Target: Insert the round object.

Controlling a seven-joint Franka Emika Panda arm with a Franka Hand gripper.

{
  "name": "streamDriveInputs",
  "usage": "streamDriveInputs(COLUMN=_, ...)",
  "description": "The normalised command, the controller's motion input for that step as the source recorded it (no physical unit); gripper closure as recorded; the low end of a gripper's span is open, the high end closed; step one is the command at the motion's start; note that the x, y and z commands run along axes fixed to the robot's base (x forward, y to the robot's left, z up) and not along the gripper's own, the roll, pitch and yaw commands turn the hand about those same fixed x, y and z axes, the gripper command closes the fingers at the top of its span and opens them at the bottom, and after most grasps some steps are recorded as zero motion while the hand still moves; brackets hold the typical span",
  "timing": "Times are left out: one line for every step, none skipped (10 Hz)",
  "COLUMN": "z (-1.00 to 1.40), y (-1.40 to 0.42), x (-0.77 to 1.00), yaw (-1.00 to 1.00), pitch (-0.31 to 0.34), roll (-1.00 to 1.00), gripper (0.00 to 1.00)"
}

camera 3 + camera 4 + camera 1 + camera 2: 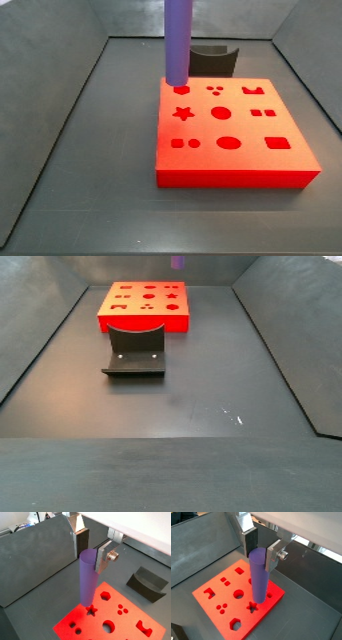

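My gripper [91, 553] is shut on the round object [87, 579], a long purple cylinder peg that hangs straight down from between the fingers in both wrist views [260, 577]. Its lower end hovers well above the red block [123, 619], beside the star-shaped cut-out [253, 606]. A larger round cut-out [238, 593] lies further in on the block. In a side view the peg [177, 40] comes down from above the frame towards the block's [234, 178] far left corner. The gripper itself is out of both side views.
A dark grey holder [147, 582] stands on the floor beside the block; it also shows in both side views [211, 60] [134, 351]. Grey walls enclose the floor. The red block [144, 323] sits at one end of the enclosure.
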Motion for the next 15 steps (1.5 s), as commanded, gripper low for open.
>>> streamDriveInputs(z=-0.01, y=0.00, x=0.00, yaw=0.00, pitch=-0.010, roll=-0.01, gripper=1.00)
streamDriveInputs(z=-0.02, y=-0.05, x=0.03, yaw=0.00, pitch=-0.017, roll=-0.01, gripper=1.00)
streamDriveInputs(z=-0.13, y=-0.15, x=0.80, yaw=0.03, pitch=0.000, roll=-0.02, gripper=1.00)
streamDriveInputs(z=-0.44, y=-0.04, x=1.00, yaw=0.00, pitch=-0.121, roll=-0.05, gripper=1.00)
streamDriveInputs(z=-0.45, y=0.00, x=1.00, yaw=0.00, pitch=-0.124, roll=-0.06, gripper=1.00)
streamDriveInputs(z=-0.43, y=0.00, x=1.00, yaw=0.00, pitch=-0.124, roll=-0.04, gripper=1.00)
streamDriveInputs(z=-0.41, y=0.00, x=1.00, yaw=0.00, pitch=-0.097, roll=-0.01, gripper=1.00)
streamDriveInputs(z=-0.30, y=0.00, x=1.00, yaw=0.00, pitch=-0.076, roll=0.00, gripper=1.00)
streamDriveInputs(z=-0.12, y=0.00, x=1.00, yaw=0.00, pitch=-0.031, roll=0.00, gripper=1.00)
streamDriveInputs(z=0.00, y=0.01, x=1.00, yaw=0.00, pitch=-0.013, roll=0.03, gripper=1.00)
streamDriveInputs(z=-0.01, y=0.07, x=1.00, yaw=0.00, pitch=0.000, roll=0.05, gripper=1.00)
streamDriveInputs(z=-0.06, y=0.13, x=0.82, yaw=0.00, pitch=0.000, roll=0.07, gripper=1.00)
streamDriveInputs(z=-0.11, y=0.14, x=0.80, yaw=0.00, pitch=-0.006, roll=0.07, gripper=1.00)
streamDriveInputs(z=-0.15, y=0.13, x=0.76, yaw=0.07, pitch=0.000, roll=0.10, gripper=1.00)
streamDriveInputs(z=-0.16, y=0.09, x=0.65, yaw=0.15, pitch=0.000, roll=0.10, gripper=1.00)
